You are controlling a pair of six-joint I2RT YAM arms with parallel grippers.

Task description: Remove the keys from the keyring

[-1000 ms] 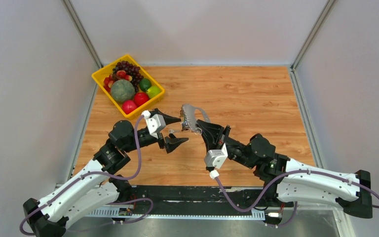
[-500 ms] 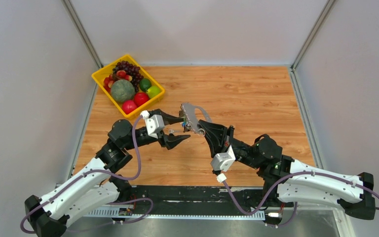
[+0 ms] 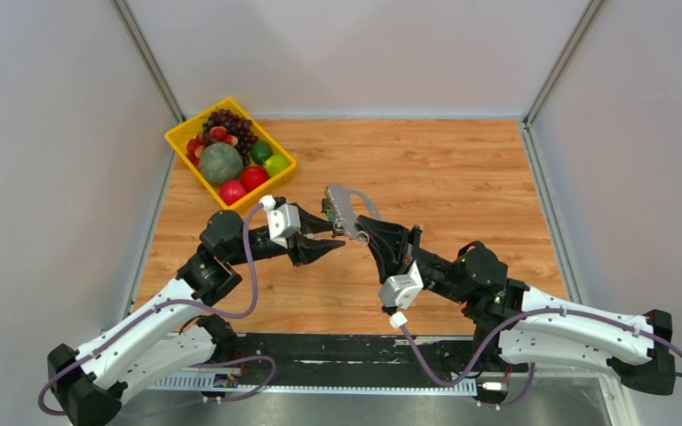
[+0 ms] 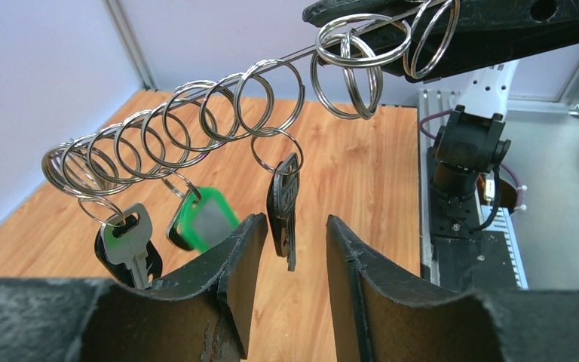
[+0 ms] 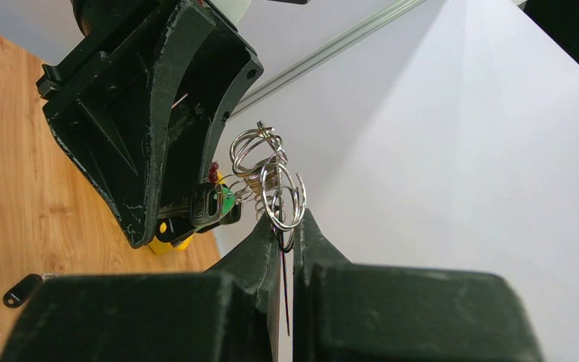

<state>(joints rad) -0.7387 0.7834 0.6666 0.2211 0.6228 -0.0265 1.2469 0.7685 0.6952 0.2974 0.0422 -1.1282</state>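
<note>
The keyring is a thin flat grey plate with a handle loop held in the air, threaded with several silver split rings. From them hang a dark key, a green tag and a silver key. My right gripper is shut on the keyring's end; in the top view it holds the bunch above the table. My left gripper is open with a narrow gap, its fingers on either side of the dark key's tip without touching it. In the top view it sits just left of the bunch.
A yellow basket of fruit stands at the back left of the wooden table. A small black piece lies on the table below the grippers. Grey walls enclose the left, back and right sides.
My left gripper has moved right towards the hanging keys and its jaws have narrowed. The right arm shifted slightly a second ago, then held still with the keyring.
</note>
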